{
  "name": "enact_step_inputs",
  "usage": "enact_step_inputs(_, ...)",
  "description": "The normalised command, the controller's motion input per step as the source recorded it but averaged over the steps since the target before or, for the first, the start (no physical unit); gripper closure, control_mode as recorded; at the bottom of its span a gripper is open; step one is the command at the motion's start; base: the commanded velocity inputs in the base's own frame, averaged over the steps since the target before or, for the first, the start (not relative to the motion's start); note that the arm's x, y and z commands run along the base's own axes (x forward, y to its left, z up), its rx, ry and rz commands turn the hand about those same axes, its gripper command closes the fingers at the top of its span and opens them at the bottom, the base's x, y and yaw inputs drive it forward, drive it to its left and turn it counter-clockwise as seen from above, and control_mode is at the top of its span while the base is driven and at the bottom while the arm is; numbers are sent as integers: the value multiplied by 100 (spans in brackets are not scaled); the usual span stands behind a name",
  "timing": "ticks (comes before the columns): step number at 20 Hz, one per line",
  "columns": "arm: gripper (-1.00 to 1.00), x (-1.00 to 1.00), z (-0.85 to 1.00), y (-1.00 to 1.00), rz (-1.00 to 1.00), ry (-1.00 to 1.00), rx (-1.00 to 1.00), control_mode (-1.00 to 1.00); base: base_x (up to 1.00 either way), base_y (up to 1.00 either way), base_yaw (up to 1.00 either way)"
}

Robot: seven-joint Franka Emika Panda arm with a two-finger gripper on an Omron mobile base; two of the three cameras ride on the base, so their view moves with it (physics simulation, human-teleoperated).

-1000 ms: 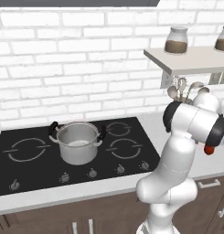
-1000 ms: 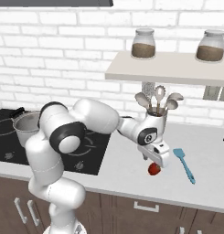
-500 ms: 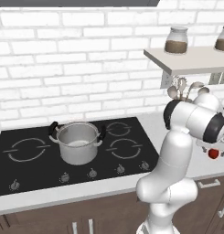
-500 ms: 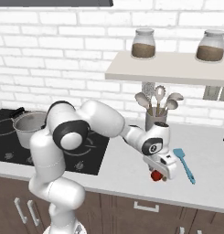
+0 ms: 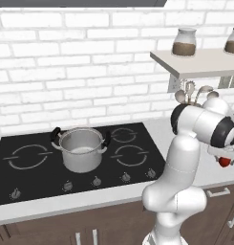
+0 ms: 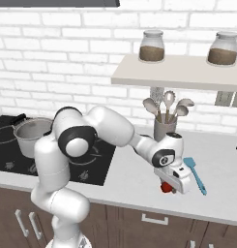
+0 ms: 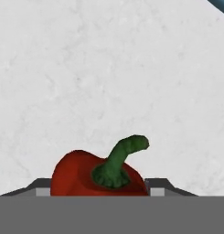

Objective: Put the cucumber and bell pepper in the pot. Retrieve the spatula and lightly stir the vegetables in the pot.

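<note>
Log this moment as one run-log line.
phase: grasping pepper | gripper: jaws either side of pepper on counter | pot: on stove

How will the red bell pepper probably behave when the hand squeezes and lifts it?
The bell pepper looks rounded and glossy, so it may slip or turn between the fingers. It lies on the flat counter with its curved stem up, so a push could roll it. It seems small beside the hand, probably light.
</note>
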Motion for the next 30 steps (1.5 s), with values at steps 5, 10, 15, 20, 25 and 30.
enact_step_inputs(5,100,0,0,0,0,0,0,-100,0,0,0)
enact_step_inputs(10,100,-1,38,33,1,-13,1,-100,0,0,0)
enact_step_inputs(15,100,3,56,97,6,-23,1,-100,0,0,0)
enact_step_inputs(20,100,8,26,100,9,-18,0,-100,0,0,0)
enact_step_inputs(25,100,7,49,100,11,-3,0,-100,0,0,0)
enact_step_inputs(30,100,30,85,100,14,6,0,-100,0,0,0)
